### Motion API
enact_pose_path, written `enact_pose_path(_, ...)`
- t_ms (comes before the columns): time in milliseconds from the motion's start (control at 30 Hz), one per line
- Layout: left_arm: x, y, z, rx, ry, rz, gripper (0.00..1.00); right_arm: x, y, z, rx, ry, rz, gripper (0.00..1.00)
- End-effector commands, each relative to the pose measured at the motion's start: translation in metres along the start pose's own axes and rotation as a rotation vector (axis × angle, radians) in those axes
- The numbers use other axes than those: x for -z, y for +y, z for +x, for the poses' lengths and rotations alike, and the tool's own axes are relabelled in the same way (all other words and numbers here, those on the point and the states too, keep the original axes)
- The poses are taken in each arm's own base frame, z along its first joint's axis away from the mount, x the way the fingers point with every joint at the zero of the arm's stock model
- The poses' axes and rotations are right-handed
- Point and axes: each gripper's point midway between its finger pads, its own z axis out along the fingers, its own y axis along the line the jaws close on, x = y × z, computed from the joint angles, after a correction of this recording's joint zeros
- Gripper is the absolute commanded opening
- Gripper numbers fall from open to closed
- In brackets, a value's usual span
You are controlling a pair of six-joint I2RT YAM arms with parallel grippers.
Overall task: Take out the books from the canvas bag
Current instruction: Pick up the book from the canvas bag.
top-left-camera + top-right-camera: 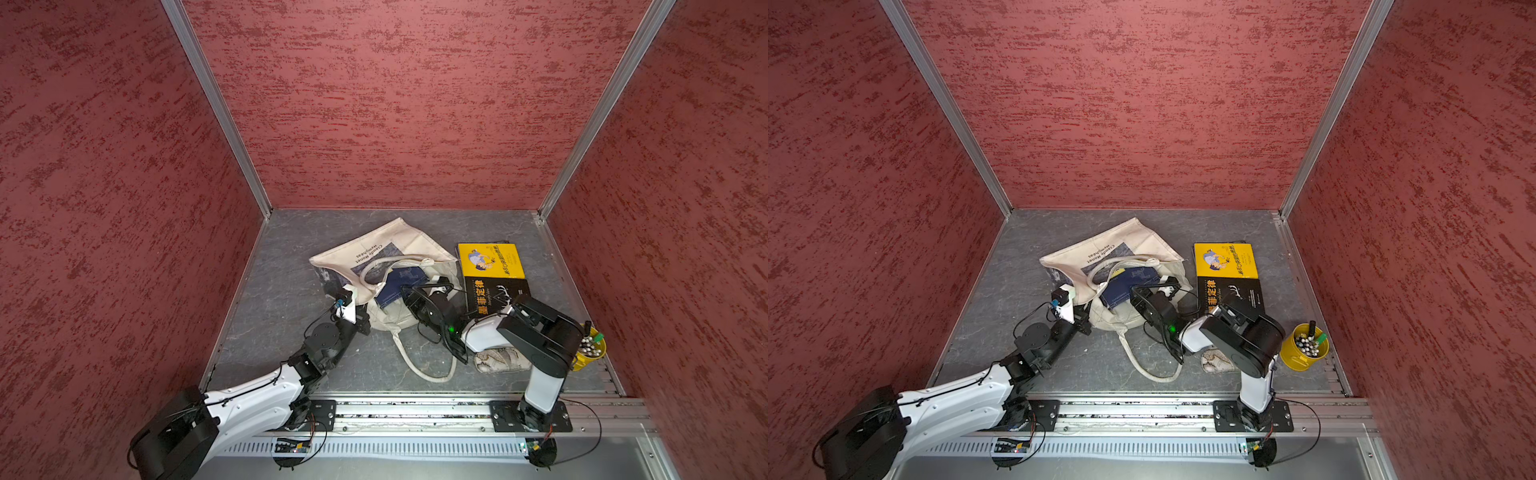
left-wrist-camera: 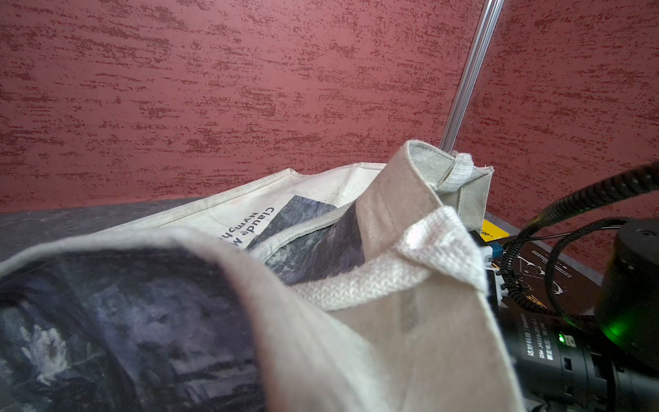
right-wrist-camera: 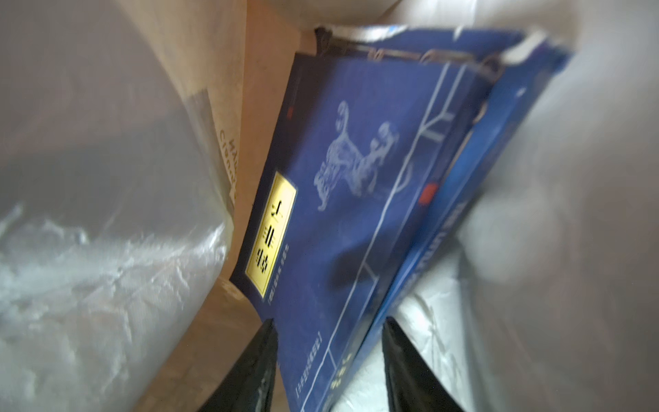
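Right jaws: your right gripper (image 3: 328,318) stands parted inside the canvas bag (image 1: 386,241), straddling the near end of the dark blue book (image 3: 338,178) — nothing clamped.
Left jaws: your left gripper (image 1: 351,293) is closed at the bag's rim, apparently pinching the fabric.
Lie: the book sits straight ahead of the right fingers, long axis running away from them; the right arm is nearer.
Views: the right wrist view shows a brighter blue edge (image 3: 445,249) beside it — spine or second book, unclear; both top views show the yellow book (image 1: 490,259) and black book (image 1: 494,295) lying outside the bag.

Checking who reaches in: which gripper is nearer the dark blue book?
Right. The right gripper straddles an edge of the dark blue book inside the canvas bag; the left gripper pinches the bag's rim beside it.
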Motion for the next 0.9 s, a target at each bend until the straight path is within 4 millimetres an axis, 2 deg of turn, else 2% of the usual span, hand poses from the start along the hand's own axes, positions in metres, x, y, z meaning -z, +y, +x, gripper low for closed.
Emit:
enact_pose_path(0, -0.002, -0.012, -0.026, 0.032, -0.072, 0.048, 0.0, -0.007, 0.021, 0.006, -0.009, 0.019, -0.055, 0.5)
enact_pose_path(133, -0.003, -0.012, -0.025, 0.031, -0.071, 0.048, 0.0, -0.019, 0.021, 0.015, -0.056, 0.046, -0.102, 0.48)
enact_pose_path(300, -0.002, -0.012, -0.025, 0.03, -0.071, 0.05, 0.0, -0.031, 0.02, 0.015, -0.048, 0.036, -0.088, 0.43)
enact_pose_path(567, -0.003, -0.013, -0.024, 0.031, -0.065, 0.055, 0.0, -0.051, 0.014, -0.002, -0.02, -0.035, -0.031, 0.42)
enact_pose_path(867, -0.003, -0.014, -0.023, 0.03, -0.063, 0.058, 0.0, -0.075, 0.002, -0.02, -0.043, -0.123, 0.005, 0.5)
